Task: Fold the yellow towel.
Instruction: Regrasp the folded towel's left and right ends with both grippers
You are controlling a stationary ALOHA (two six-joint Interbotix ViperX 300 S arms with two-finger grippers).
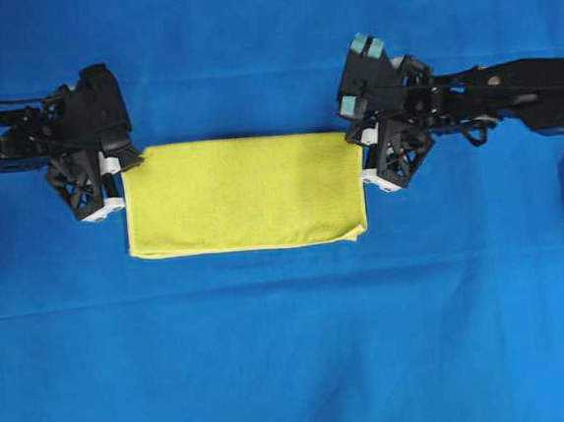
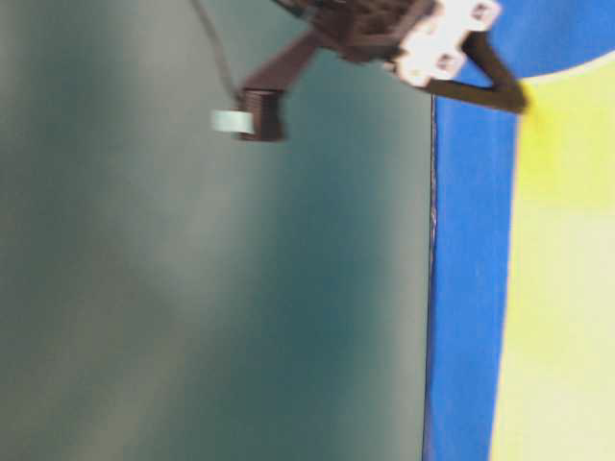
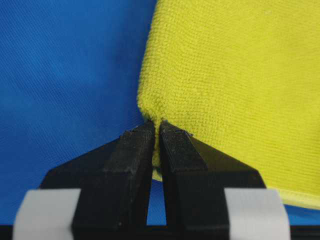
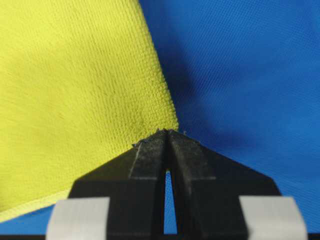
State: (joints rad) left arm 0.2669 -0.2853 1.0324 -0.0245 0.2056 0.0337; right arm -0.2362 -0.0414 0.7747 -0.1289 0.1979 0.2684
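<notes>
1. Covering pretty much the whole work surface is the blue cloth, smooth apart from a faint crease line running across below the middle.
2. Sitting in the centre of that is the yellow towel, lying as a wide rectangle. Looks folded in half already: the paler hem shows along the near long edge, and a second layer peeks out at the near corners.
3. Left arm reaches in from the left edge of the overhead view. The left gripper has its jaws squeezed together right at the towel's far-left corner, with a bit of the yellow fabric pinched between the tips in the wrist view.
4. Right arm comes in from the right edge, mirror image. The right gripper is clamped tight too, tips meeting on the towel's far-right corner, yellow fibres right at the pinch.
5. Table-level view is super blurry, honestly. You can make out a dark gripper finger touching the towel's edge and not much else.
</notes>
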